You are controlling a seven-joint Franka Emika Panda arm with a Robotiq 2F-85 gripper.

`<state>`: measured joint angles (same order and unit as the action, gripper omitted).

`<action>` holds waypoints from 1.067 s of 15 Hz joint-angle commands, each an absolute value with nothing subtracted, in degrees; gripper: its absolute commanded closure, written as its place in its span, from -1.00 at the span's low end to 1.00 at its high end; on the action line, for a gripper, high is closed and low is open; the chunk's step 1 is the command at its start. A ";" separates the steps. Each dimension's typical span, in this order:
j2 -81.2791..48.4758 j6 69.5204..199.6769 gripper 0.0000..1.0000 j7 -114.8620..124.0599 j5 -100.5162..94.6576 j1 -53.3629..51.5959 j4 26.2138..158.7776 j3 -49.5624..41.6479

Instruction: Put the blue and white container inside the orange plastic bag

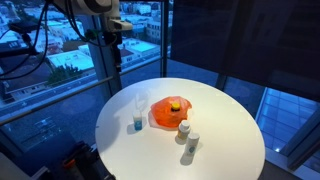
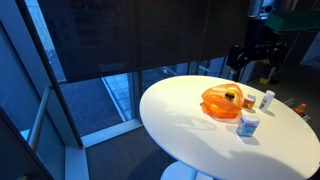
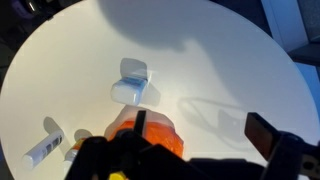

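The blue and white container (image 1: 137, 117) stands on the round white table (image 1: 225, 140), beside the orange plastic bag (image 1: 170, 108). Both show in an exterior view: container (image 2: 248, 124), bag (image 2: 221, 100). In the wrist view the container (image 3: 132, 82) lies just beyond the bag (image 3: 152, 135). My gripper (image 1: 116, 26) hangs high above the table, also in an exterior view (image 2: 251, 62). In the wrist view its fingers (image 3: 200, 130) are spread wide with nothing between them.
Two small white bottles (image 1: 184, 128) (image 1: 192, 142) stand next to the bag, also seen in an exterior view (image 2: 266, 99) and in the wrist view (image 3: 44, 150). A small yellow and dark object (image 1: 175, 103) sits on the bag. Windows surround the table.
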<state>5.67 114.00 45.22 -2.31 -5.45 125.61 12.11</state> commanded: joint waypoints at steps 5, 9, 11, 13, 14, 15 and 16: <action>5.85 121.86 -1.00 53.03 -4.95 -4.37 133.01 8.90; 5.96 129.40 -1.00 52.62 -6.73 -3.20 137.93 7.09; 5.42 132.89 -1.00 52.11 -6.76 -2.39 139.55 6.10; 4.66 135.38 -1.00 51.92 -6.62 -1.65 140.64 5.24; 4.31 136.07 -1.00 51.98 -6.54 -1.38 140.94 4.88; 3.96 136.68 -1.00 52.06 -6.68 -1.15 141.13 4.56; 3.70 137.10 -1.00 52.15 -6.74 -0.94 141.22 4.27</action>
<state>4.13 135.18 51.50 -5.49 -1.57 140.57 5.07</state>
